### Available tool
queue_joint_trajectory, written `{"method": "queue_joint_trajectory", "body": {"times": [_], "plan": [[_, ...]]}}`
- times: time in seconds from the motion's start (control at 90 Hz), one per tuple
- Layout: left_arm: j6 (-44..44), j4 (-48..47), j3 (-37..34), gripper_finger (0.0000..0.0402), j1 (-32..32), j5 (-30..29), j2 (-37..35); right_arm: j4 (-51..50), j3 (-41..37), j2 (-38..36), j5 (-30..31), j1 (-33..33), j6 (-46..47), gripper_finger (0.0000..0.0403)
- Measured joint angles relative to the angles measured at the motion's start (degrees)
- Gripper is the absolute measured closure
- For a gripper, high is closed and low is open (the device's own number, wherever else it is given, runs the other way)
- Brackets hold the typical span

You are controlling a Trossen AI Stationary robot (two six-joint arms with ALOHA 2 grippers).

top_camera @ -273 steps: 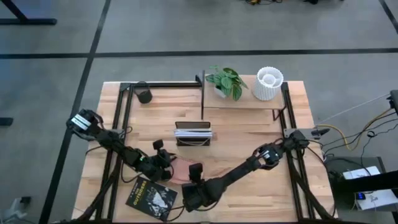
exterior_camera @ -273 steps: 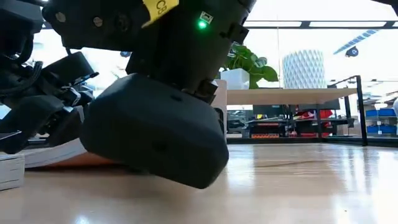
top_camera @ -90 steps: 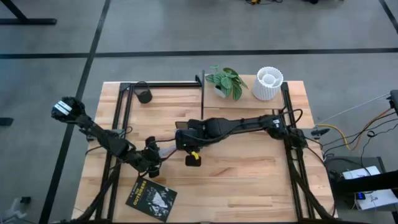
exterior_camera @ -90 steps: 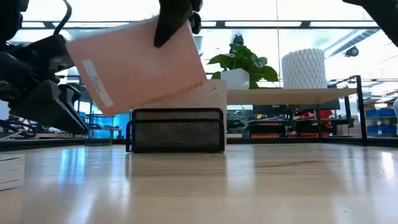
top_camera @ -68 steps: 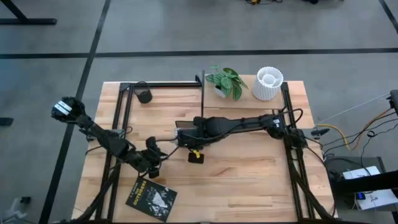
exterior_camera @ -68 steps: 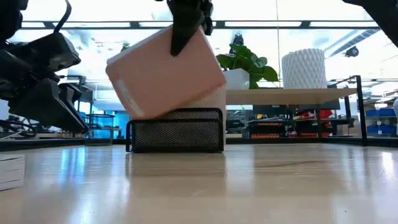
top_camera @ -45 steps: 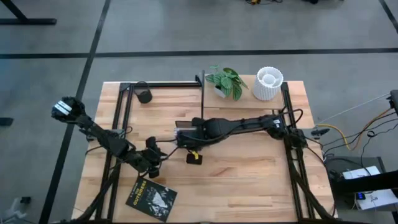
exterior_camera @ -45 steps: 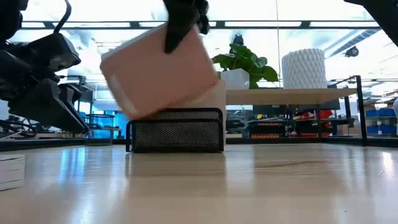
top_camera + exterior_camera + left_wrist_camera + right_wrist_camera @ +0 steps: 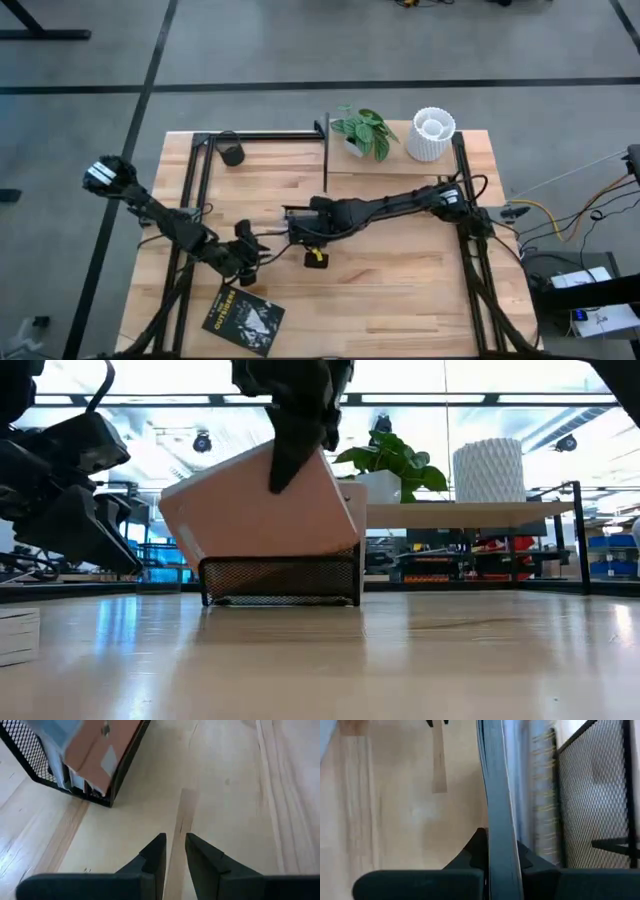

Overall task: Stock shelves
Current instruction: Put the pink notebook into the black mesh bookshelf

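My right gripper [image 9: 298, 228] reaches over the table's middle, shut on a pink book [image 9: 250, 510]. The book stands tilted with its lower edge in the black mesh book rack [image 9: 280, 580], which holds other books too. My left gripper [image 9: 258, 250] hovers low over the table left of the rack; its fingers [image 9: 173, 840] stand a narrow gap apart with nothing between them. The shelves [image 9: 390, 165], a black frame with a pale board, stand at the far right. My right gripper pinches the pink book's upper edge [image 9: 300, 455] between its two fingers, coming from above and pointing down. In the right wrist view the book [image 9: 495, 810] runs edge-on between the fingers [image 9: 476, 847]. The book is tilted, with its lower part inside the rack [image 9: 590, 795].
A potted plant [image 9: 362, 130] and a white ribbed vase [image 9: 432, 133] stand on the shelves' board. A black book [image 9: 243, 318] lies flat near the front left. A small dark cup [image 9: 232, 154] sits at the far left. Bare tabletop lies at the front right.
My right gripper has gone down and a little toward the table's right with the pink book. The book, first held high and left of the rack, has come down into the rack and still leans.
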Motion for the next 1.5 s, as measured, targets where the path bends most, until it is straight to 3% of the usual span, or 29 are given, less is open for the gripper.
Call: {"method": "queue_joint_trajectory", "body": {"times": [0.4,0.567,0.778,1.222,1.5], "plan": [[0.0,0.4,0.0,0.0343,0.0,-0.1,0.0,21.7,-22.1,-11.5,0.5,-2.9,-2.7,0.0400],[0.0,1.4,0.0,0.0343,0.0,-0.1,0.0,23.6,-26.8,-11.7,0.3,-3.9,-2.5,0.0400],[0.5,4.5,0.0,0.0343,0.0,-0.2,0.0,24.8,-28.2,-11.8,0.9,-4.0,-2.3,0.0397],[3.0,9.0,0.0,0.0343,0.0,1.8,-0.2,25.1,-28.3,-11.6,1.1,-4.3,-1.7,0.0325],[5.6,8.7,0.0,0.0343,0.0,4.8,-2.1,23.9,-28.3,-13.4,0.9,-4.3,-3.0,0.0344]]}}
